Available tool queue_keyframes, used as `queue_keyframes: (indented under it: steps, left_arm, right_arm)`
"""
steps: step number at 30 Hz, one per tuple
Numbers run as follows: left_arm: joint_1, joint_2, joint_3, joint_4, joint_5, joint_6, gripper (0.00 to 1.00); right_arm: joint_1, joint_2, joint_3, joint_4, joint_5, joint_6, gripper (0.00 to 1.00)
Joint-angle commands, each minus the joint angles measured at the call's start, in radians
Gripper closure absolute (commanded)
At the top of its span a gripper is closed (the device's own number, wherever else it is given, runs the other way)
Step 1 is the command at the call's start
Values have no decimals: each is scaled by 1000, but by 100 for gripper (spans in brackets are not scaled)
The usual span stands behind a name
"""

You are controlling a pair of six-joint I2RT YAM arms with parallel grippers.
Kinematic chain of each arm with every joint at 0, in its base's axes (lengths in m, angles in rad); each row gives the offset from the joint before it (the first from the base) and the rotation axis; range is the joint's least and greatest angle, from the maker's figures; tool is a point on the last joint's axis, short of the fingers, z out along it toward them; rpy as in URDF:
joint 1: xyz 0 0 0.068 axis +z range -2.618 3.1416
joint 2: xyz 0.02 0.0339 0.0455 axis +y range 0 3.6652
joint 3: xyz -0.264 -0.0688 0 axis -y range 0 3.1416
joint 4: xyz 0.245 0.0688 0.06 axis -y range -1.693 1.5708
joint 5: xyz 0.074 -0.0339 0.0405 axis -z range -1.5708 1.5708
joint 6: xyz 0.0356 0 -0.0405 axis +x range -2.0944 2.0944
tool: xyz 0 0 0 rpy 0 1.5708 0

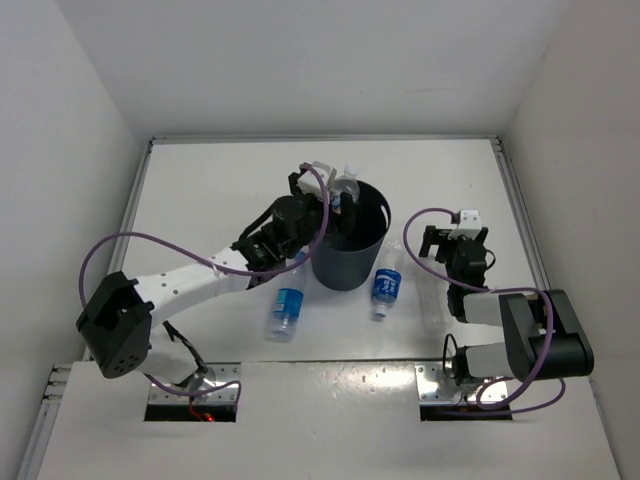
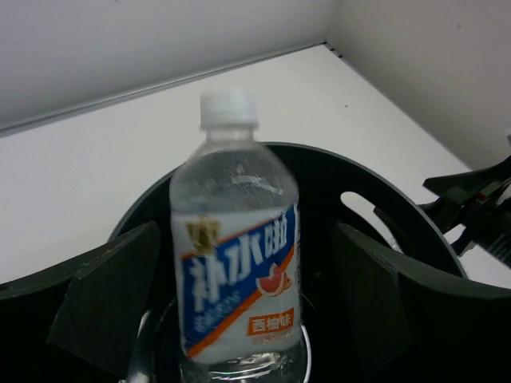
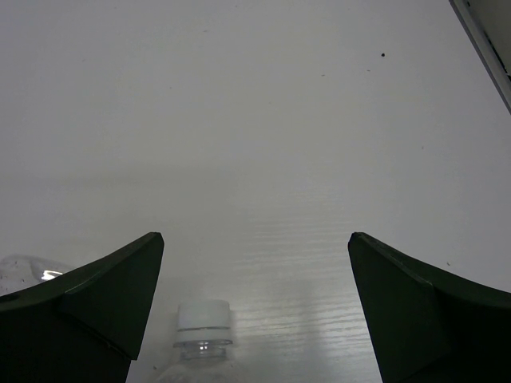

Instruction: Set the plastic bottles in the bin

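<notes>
The dark grey bin [image 1: 350, 250] stands mid-table. My left gripper [image 1: 338, 192] hangs over its far-left rim. In the left wrist view the gripper [image 2: 247, 295] is open, and a clear bottle [image 2: 235, 239] with a white cap and a blue-and-white label stands upright between the fingers [image 2: 112, 287], with a gap on each side, above the bin's opening [image 2: 359, 183]. Two blue-labelled bottles lie on the table, one left of the bin [image 1: 287, 310] and one right of it [image 1: 386, 285]. My right gripper [image 1: 452, 238] is open and empty. A bottle's white cap [image 3: 204, 319] lies below it.
White walls enclose the table on three sides, with a raised rail [image 1: 520, 200] along the right edge. A clear curved shape [image 2: 152, 351] shows inside the bin under the bottle. Another clear object [image 3: 24, 267] peeks out beside my right gripper's left finger.
</notes>
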Motion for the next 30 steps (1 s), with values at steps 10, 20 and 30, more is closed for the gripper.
queue_keyframes:
  steps: [10,20,30]
  left_arm:
    - [-26,-97,186,52,-120,173,0]
    - [161,-301,53,-249,-303,-104,0]
    - [237,-392,-323,-390,-168,-448,0]
  right_arm:
    - [1,2,25,38,11,5,0]
    - [1,2,25,38,11,5,0]
    - [1,2,25,38,11,5,0]
